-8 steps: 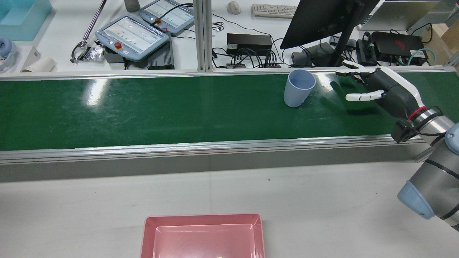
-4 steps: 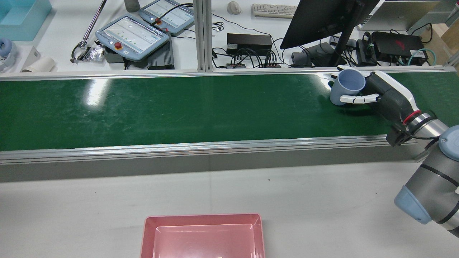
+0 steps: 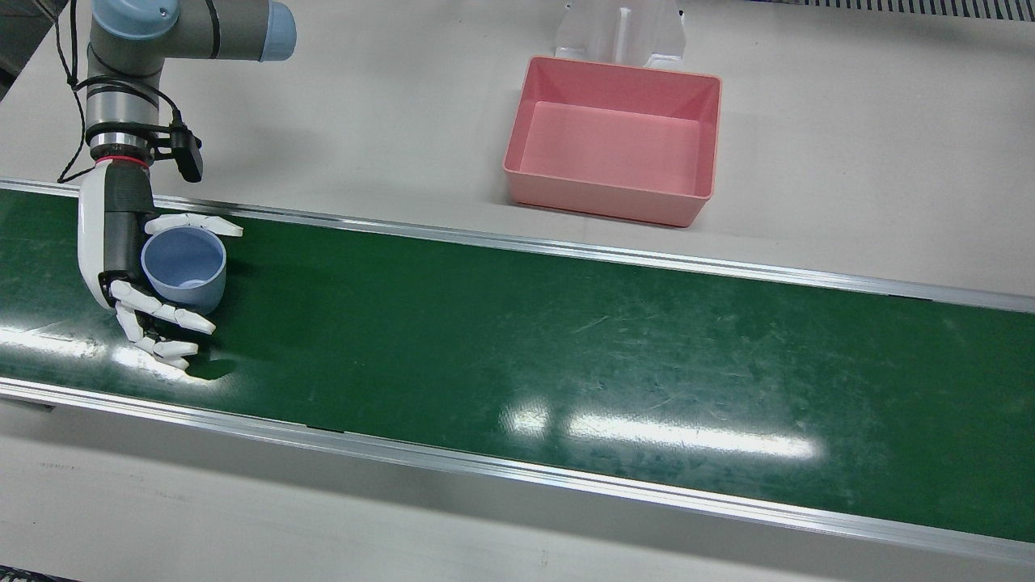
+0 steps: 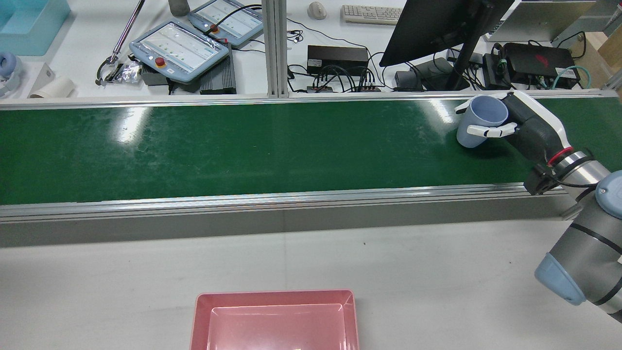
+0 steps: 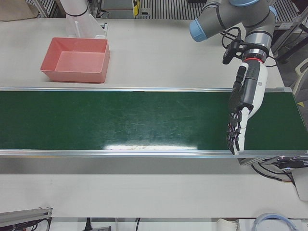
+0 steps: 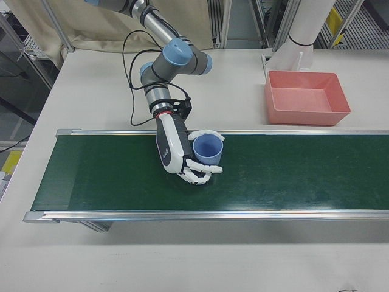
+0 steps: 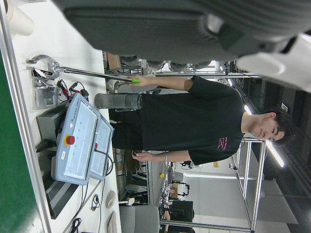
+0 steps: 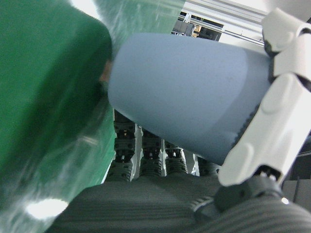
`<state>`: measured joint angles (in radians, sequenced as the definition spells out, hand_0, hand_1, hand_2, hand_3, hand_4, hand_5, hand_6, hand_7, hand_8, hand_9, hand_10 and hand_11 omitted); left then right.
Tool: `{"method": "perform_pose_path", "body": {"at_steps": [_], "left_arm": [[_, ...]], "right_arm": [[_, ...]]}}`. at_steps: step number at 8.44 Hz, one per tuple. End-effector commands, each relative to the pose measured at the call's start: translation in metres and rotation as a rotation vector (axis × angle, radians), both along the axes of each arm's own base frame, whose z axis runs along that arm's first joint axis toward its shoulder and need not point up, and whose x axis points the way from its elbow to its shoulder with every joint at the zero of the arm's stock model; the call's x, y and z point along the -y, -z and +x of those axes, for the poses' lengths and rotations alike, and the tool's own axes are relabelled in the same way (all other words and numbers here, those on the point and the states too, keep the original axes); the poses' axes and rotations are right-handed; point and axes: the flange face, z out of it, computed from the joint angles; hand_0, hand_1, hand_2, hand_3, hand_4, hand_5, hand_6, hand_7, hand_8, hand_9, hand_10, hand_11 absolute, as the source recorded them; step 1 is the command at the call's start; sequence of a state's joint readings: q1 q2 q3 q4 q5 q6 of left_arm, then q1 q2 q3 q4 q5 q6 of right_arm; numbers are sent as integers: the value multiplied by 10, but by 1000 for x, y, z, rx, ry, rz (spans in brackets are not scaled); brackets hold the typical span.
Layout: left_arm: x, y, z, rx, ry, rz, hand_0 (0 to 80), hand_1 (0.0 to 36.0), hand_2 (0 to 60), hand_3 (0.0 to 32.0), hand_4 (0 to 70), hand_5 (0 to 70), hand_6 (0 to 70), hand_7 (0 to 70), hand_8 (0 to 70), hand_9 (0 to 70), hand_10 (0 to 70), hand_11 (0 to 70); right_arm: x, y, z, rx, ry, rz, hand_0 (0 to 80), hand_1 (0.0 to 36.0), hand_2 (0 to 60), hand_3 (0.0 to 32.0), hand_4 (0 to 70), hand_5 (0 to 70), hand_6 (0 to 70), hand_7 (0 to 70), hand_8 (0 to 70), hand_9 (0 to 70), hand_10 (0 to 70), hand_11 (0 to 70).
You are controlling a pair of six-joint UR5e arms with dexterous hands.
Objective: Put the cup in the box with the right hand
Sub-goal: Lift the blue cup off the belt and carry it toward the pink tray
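A glossy green conveyor belt (image 4: pixel 243 146) crosses a pale table (image 4: pixel 146 282), with a cluttered white desk (image 4: pixel 87 73) behind.

Layout of the station. A conveyor belt (image 3: pixel 566 347) runs across the surface (image 3: pixel 364 121) from one side to the other. The box (image 3: pixel 614 141) sits on the surface on the robot's side of the belt, near mid-length and apart from its rail. The cup (image 3: pixel 184 267) stands at the belt's right end, open mouth up, enclosed by the right hand (image 3: pixel 121 242), whose fingers (image 3: pixel 162 311) wrap around its wall. The left hand (image 5: pixel 243 110) hangs over the belt's opposite end, well apart from cup and box. Beyond the belt, on the operators' side, a desk carries two teach pendants (image 4: pixel 180 46), a keyboard (image 4: pixel 371 13) and a monitor (image 4: pixel 437 24).
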<state>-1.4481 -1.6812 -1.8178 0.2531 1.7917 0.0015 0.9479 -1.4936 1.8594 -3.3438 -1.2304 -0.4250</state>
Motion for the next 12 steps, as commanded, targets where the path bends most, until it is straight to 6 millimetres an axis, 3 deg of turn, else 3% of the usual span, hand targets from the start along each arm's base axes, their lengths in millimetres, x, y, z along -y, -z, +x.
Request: {"method": "perform_pose_path", "body": {"at_steps": [1,3,4,5,6,7,8,9,10,11,12], "left_arm": [[0,0,0,0,0,0,0,0,0,0,0,0,0,0,0,0,0,0],[0,0,0,0,0,0,0,0,0,0,0,0,0,0,0,0,0,0],[0,0,0,0,0,0,0,0,0,0,0,0,0,0,0,0,0,0],[0,0,0,0,0,0,0,0,0,0,0,0,0,0,0,0,0,0],[0,0,0,0,2,0,0,0,0,0,0,0,0,0,0,0,0,0],[0,0,0,0,2,0,0,0,0,0,0,0,0,0,0,0,0,0],[0,0,0,0,0,0,0,0,0,0,0,0,0,0,0,0,0,0],[0,0,0,0,0,0,0,0,0,0,0,0,0,0,0,0,0,0],[0,0,0,0,0,-2,0,0,0,0,0,0,0,0,0,0,0,0],[0,0,0,0,0,0,0,0,0,0,0,0,0,0,0,0,0,0],[0,0,0,0,0,0,0,0,0,0,0,0,0,0,0,0,0,0]], "right_arm": [[-9,57,15,66,-32,82,469,181,535,0,384,135,388,700,561,700,505,700],[-31,121,25,93,-24,127,482,155,424,0,408,127,367,700,529,700,466,662],[-40,154,28,119,-18,171,480,161,430,0,384,124,355,700,512,700,452,641],[-65,185,17,117,24,221,492,145,336,0,404,121,347,700,494,700,430,611],[-97,212,-3,93,86,258,493,142,322,0,413,118,342,700,489,700,419,594],[-134,232,-44,104,151,286,492,136,296,0,409,114,330,700,477,700,405,573],[-179,244,-102,90,243,312,479,160,392,0,363,112,317,700,467,700,393,557],[-209,250,-144,60,311,334,475,165,414,0,358,109,304,700,456,700,381,542],[-239,247,-174,13,361,345,488,123,250,0,406,105,290,700,441,700,367,523],[-257,245,-190,-9,384,344,475,145,343,0,364,100,273,700,420,686,347,498],[-264,236,-203,-26,399,330,476,128,275,0,351,90,240,700,367,610,308,448]]}}
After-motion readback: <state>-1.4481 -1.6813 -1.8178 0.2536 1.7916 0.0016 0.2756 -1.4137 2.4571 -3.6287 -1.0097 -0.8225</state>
